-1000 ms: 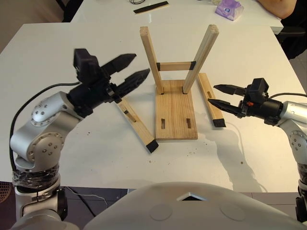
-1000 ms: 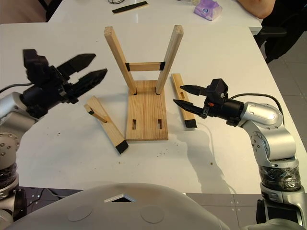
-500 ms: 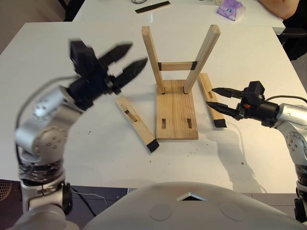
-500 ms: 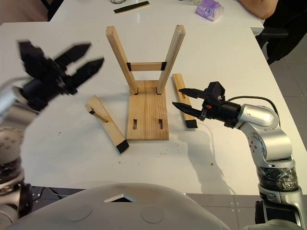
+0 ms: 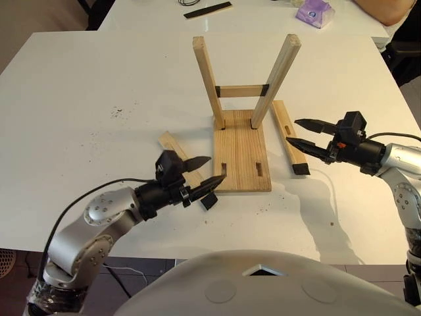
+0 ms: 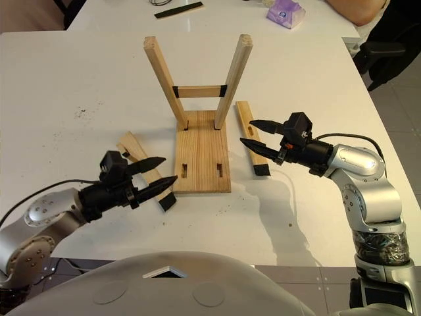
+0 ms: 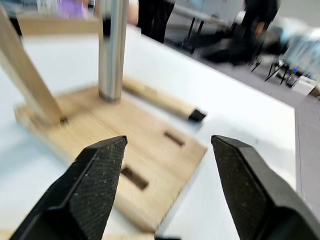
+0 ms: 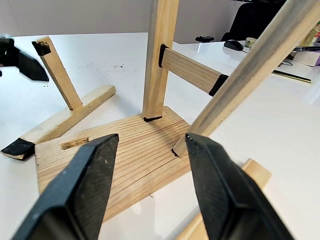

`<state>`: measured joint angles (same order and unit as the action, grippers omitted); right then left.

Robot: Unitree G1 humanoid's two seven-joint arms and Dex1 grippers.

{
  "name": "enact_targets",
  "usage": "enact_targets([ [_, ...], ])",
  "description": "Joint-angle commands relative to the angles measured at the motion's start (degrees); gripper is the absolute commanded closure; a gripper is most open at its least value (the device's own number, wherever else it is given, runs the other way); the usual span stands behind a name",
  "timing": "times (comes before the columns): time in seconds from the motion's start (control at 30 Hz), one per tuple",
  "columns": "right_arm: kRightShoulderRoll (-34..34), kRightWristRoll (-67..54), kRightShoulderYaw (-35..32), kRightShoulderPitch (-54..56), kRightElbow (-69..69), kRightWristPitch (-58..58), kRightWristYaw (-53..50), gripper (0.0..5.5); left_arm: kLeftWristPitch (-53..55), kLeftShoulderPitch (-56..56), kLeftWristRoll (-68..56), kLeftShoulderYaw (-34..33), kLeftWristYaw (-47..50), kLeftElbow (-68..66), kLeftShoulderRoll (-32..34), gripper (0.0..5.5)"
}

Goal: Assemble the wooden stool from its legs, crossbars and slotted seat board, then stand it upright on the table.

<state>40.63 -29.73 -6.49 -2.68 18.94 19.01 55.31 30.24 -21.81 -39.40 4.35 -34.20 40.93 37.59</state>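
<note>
Since two legs [image 5: 207, 82] stand slotted in the seat board [image 5: 241, 158] on the counter [image 5: 99, 79], we judge the loose legs [image 5: 172, 143] come next. Our left hand [image 5: 214, 168] at 9 o'clock and right hand [image 5: 294, 130] at 3 both gape; each must clamp one.

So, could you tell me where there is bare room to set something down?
The white table is bare left of the upright wooden legs and at the front right. Crowded beside the slotted seat board: loose legs, left gripper, right gripper.
</note>
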Motion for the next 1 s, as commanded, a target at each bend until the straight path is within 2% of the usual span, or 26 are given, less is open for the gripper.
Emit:
enact_targets([
  [0.03, -0.5, 1.0, 1.2, 0.5, 0.2, -0.6, -0.2, 3.07, -5.0, -2.4, 8.0, 3.3, -3.3, -6.2, 1.3, 2.37],
  [0.2, -0.6, 1.7, 1.7, 0.2, 0.2, -1.2, -0.5, 3.07, -11.6, -6.2, 14.9, 3.0, -7.8, -13.5, 3.6, 2.37],
  [0.37, -0.7, 2.1, 1.4, -0.9, 0.8, -1.7, -1.1, 3.07, -13.5, -3.0, 14.6, -3.7, -12.6, -19.2, 7.6, 2.37],
  [0.57, -0.9, 2.0, 1.3, -1.3, 1.0, -1.9, -1.6, 3.07, -13.2, 2.6, 15.1, -8.9, -18.3, -23.7, 13.3, 2.37],
  [0.67, -0.9, 2.1, 1.6, -1.1, 0.9, -2.0, -1.6, 3.07, -12.9, 4.4, 15.3, -9.8, -19.9, -25.2, 14.3, 2.37],
  [0.73, -1.0, 2.1, 1.7, -1.1, 0.9, -2.0, -1.6, 3.07, -10.3, 4.1, 11.3, -10.8, -21.8, -22.3, 14.3, 2.37],
  [0.87, -1.0, 2.3, 2.0, -1.0, 0.5, -2.2, -1.3, 3.07, -11.2, -1.6, 8.5, -8.4, -28.1, -12.8, 15.0, 2.37],
  [1.0, -1.1, 2.7, 3.4, 1.0, -0.7, -2.3, -0.6, 3.07, -8.0, 2.2, 7.6, -5.1, -23.9, -12.4, 9.8, 2.37],
])
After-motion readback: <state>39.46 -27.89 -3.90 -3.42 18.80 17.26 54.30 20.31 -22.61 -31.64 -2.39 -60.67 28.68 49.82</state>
